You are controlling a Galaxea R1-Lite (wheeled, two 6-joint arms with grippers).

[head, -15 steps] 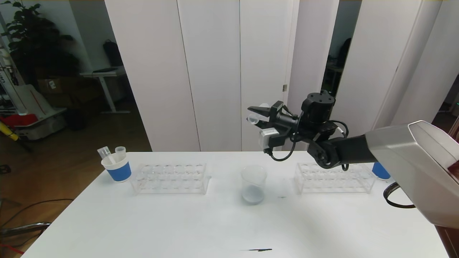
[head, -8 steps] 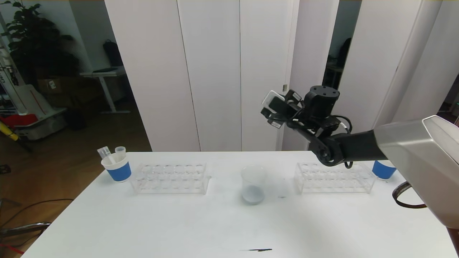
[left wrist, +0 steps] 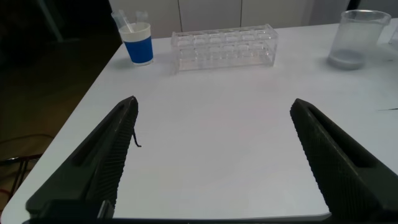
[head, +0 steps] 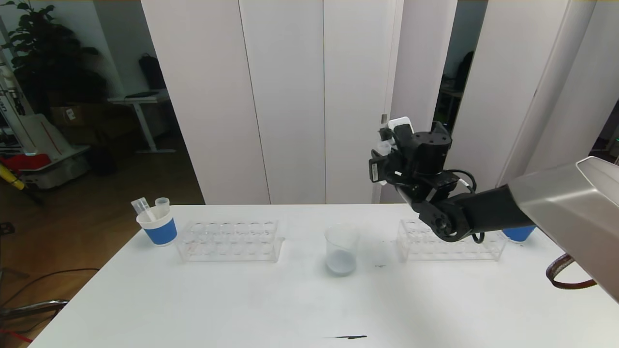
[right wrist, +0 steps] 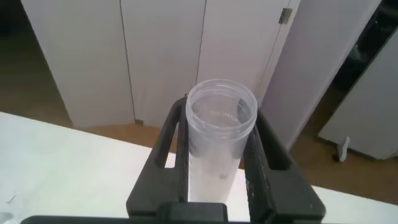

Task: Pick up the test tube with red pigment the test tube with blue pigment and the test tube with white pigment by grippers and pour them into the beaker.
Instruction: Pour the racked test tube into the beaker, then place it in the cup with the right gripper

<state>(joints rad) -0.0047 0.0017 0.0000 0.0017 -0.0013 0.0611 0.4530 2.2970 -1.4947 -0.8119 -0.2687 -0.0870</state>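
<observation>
My right gripper [head: 385,145] is raised behind and to the right of the beaker [head: 342,249], well above the table. It is shut on a clear test tube [right wrist: 221,124] whose lower part looks milky white, the test tube with white pigment; its open mouth faces the wrist camera. The beaker stands mid-table with a shallow layer of pale bluish-white liquid. No tube with red or blue pigment shows. My left gripper [left wrist: 214,104] hovers open over the near left of the table, with nothing between its fingers, and sees the beaker [left wrist: 356,37] far off.
Two clear tube racks [head: 229,240] [head: 449,239] flank the beaker. A white paper cup with a blue band [head: 157,224] holding two clear tubes stands at the far left; another cup [head: 517,233] sits behind my right arm. A small black mark [head: 346,337] lies near the front edge.
My right gripper has swung from pointing left above the beaker to a spot farther right, turning its wrist and carrying the tube along. The left gripper has not changed.
</observation>
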